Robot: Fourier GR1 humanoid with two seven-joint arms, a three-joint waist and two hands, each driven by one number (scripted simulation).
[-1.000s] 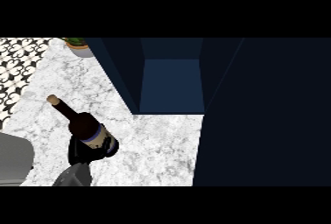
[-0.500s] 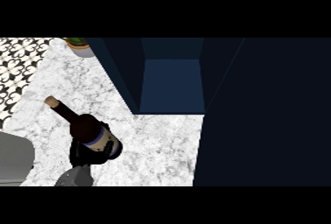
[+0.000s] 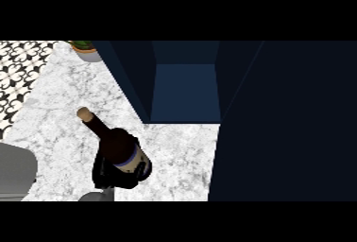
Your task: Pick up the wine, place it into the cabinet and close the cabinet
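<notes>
One black hand (image 3: 111, 174) shows low in the head view, left of centre, coming up from the bottom edge on a short stub of grey forearm (image 3: 96, 195). Which arm it is I cannot tell from this view alone; it sits on the left side of the view. The hand is curled round the lower body of the wine bottle (image 3: 120, 147), fingers wrapped at the base, hiding the bottle's bottom. The other hand does not show.

The bottle is dark, with a pale label band ringed in blue (image 3: 132, 162) just above the fingers. It is tilted, neck pointing up-left, with a tan cork top (image 3: 84, 113) at the far end. Whether its base touches the counter cannot be told; the hand covers it.

White marble counter (image 3: 63, 99) lies under and around the bottle. The open cabinet (image 3: 185, 90) is up-right of the bottle, a dark blue recess with a lighter blue floor; its dark door (image 3: 286, 123) fills the right side of the view. The bottle is outside the cabinet, near its lower-left corner. A small potted plant (image 3: 86, 49) stands at the top left edge of the counter. Patterned black-and-white tile (image 3: 17, 71) at far left, and a grey curved shape (image 3: 14, 172) at lower left, just beside the hand.
</notes>
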